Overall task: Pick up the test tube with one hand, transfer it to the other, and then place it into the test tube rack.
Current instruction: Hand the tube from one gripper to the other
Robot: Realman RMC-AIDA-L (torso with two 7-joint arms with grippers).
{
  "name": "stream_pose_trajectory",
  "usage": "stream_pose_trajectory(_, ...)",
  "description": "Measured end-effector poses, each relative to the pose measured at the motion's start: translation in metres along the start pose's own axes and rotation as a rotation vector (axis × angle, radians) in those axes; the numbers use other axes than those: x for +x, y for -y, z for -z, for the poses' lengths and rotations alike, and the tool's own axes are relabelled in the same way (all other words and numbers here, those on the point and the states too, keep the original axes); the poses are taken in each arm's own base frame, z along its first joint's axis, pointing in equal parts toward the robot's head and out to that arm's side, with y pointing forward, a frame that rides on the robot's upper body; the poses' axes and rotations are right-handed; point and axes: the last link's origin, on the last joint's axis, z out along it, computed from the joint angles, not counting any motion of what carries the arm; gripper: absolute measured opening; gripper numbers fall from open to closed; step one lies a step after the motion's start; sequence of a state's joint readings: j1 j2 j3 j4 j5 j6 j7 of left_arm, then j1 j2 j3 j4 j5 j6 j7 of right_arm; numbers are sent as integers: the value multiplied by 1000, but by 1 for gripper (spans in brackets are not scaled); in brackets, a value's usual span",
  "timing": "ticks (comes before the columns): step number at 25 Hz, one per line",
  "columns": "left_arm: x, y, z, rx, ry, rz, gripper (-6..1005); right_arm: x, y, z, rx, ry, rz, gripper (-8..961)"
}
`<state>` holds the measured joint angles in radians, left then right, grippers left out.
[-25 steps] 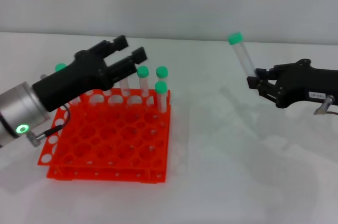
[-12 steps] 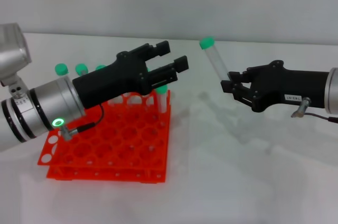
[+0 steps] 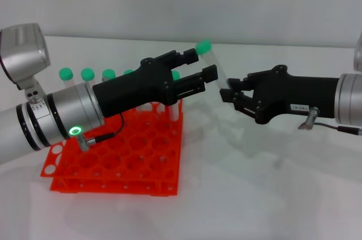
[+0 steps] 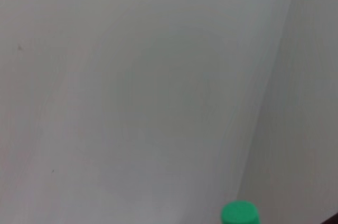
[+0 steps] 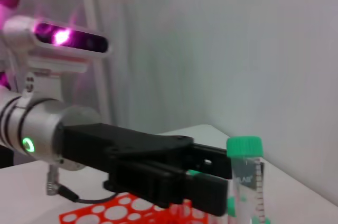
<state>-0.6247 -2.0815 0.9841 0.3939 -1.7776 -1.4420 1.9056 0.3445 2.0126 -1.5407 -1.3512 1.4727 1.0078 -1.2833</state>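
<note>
The right pincer (image 3: 231, 94) is gripping the test tube (image 3: 213, 65) by its lower end, tilted. The left pincer (image 3: 199, 70), fingers spread wide, is now just short of the tube's upper part (having advanced from over the test tube rack (image 3: 119, 155)). Handover is imminent; getting the tube between those fingers is the next requirement above the desk (image 3: 266, 183).

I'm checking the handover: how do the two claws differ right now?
The right claw is shut on the test tube, gripping its lower end; the left claw is open, its fingertips just short of the tube, near the green cap. The left claw reaches out above the test tube rack; the right claw is over bare table beside it. Both are black and two-fingered.
</note>
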Motion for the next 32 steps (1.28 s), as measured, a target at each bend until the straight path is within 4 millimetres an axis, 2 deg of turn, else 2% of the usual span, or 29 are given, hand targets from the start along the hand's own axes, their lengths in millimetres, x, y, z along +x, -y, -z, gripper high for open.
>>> stream_pose_trajectory(8, -1, -2, -2, -12, -1, 14, 650, -1, -9, -4, -38, 48, 22, 289)
stream_pose_trajectory(19, -2, -6, -7, -38, -1, 25, 638, 0, -8, -5, -34, 47, 33, 305)
stream_pose_trajectory(30, -1, -6, -4, -31, -19, 27, 419, 2, -6, -5, -21, 66, 54, 321)
stream_pose_trajectory(32, -1, -6, -4, -30, -20, 26, 404, 1, -6, -5, -18, 69, 59, 324)
